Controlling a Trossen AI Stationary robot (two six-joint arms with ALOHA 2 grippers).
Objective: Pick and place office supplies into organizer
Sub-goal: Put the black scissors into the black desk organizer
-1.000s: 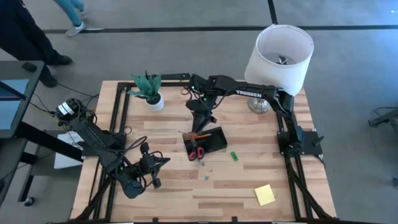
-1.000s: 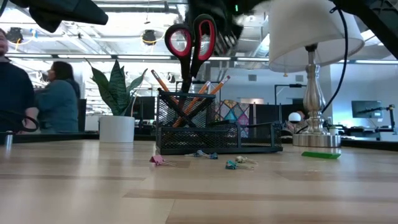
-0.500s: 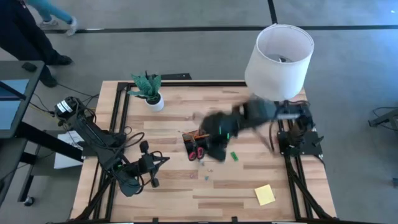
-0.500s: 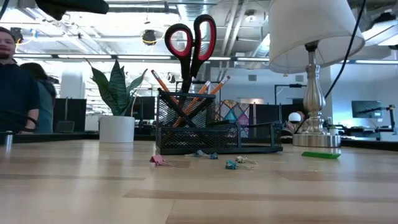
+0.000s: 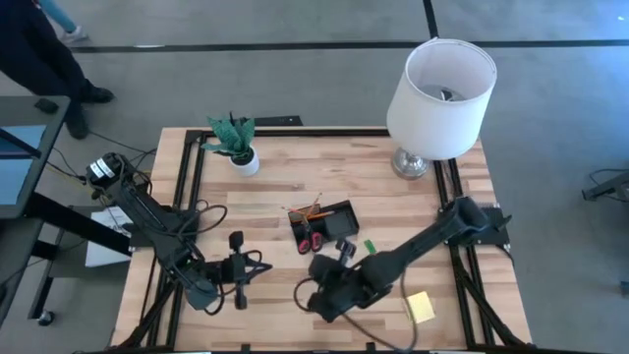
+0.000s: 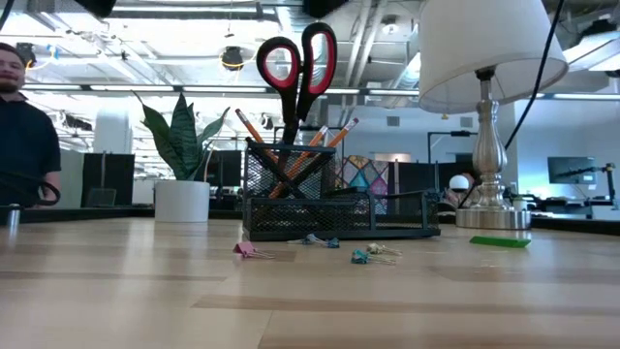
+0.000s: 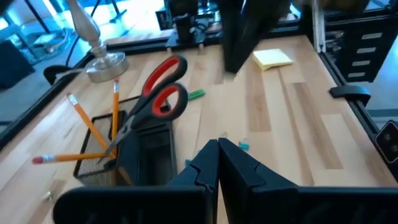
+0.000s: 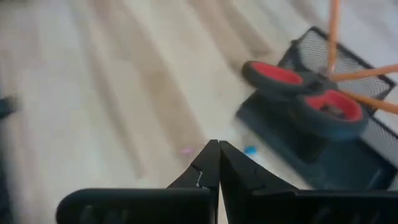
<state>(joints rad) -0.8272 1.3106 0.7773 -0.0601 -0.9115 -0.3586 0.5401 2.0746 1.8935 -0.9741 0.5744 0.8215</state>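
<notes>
Currently right end effector (image 5: pixel 316 298) is closed and empty above the bench (image 5: pixel 275 315), near the clips (image 6: pixel 373 255) lying just in front of the organizer (image 5: pixel 330 225); open jaws, descend straight, pinch one clip.

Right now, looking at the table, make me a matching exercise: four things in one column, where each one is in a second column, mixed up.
Things:
1. red-handled scissors
2. yellow sticky-note pad
3. potted plant
4. green block

Places:
A. lying on the table just beside the organizer
B. far left corner of the table
C. standing upright in the organizer's mesh cup
D. near edge, on the right

Pairs: 1-C, 2-D, 3-B, 4-A
</notes>
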